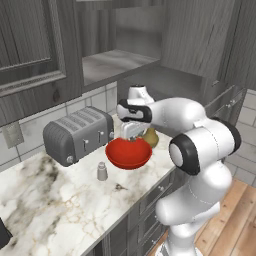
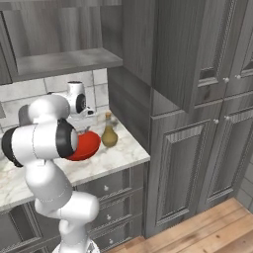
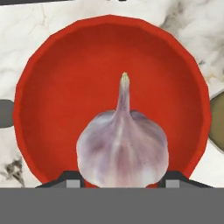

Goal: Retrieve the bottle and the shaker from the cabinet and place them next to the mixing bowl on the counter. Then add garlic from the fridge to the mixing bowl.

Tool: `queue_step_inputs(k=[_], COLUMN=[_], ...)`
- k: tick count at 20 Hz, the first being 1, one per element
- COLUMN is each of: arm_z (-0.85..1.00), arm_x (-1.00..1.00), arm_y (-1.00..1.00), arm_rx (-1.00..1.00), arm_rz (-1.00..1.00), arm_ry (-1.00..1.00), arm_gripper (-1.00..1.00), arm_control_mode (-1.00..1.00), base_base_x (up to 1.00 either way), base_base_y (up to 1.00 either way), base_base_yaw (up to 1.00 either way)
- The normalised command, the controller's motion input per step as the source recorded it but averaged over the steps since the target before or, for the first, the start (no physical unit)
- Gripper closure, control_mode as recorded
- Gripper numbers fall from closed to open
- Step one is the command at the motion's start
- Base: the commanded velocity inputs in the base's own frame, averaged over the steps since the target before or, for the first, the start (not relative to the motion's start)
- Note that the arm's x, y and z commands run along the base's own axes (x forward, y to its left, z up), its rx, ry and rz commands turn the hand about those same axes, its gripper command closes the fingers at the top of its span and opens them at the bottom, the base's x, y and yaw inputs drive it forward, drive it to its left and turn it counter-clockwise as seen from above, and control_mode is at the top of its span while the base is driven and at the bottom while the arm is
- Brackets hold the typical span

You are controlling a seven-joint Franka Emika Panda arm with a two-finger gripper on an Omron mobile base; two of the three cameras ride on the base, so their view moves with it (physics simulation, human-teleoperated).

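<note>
Overall light: even and soft, rendered, no visible lamp.
Brightest area: white arm point(image 1: 200, 145) at right of left base view, near blown out, faint grey shading underneath.
Dim zones: cabinet point(image 1: 35, 45) niche at upper centre, murky and low in contrast.
Marble veining: thin dark smudge on counter point(image 1: 45, 200) beside shaker point(image 1: 102, 171), lower centre.
Gloss: mild sheen on mixing bowl point(image 3: 65, 100) rim in hand view, no hard glare.
Sharpness: soft, blocky edges throughout; garlic point(image 3: 122, 151) at lower centre slightly smeared.
Edge distortion: none seen.
</note>
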Motion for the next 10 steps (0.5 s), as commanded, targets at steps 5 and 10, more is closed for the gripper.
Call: queue_step_inputs(k=[5, 10], arm_z=[-0.21, -0.10], arm_x=[0.17, 0.00], arm_y=[0.09, 0.13], arm_rx=[0.00, 0.00], arm_rz=[0.00, 0.00], arm_ry=[-0.03, -0.03], arm_gripper=[1.00, 1.00], arm_control_mode=[-1.00, -1.00], base_base_x=[0.00, 0.00], base_base_y=[0.00, 0.00], base_base_yaw=[0.00, 0.00])
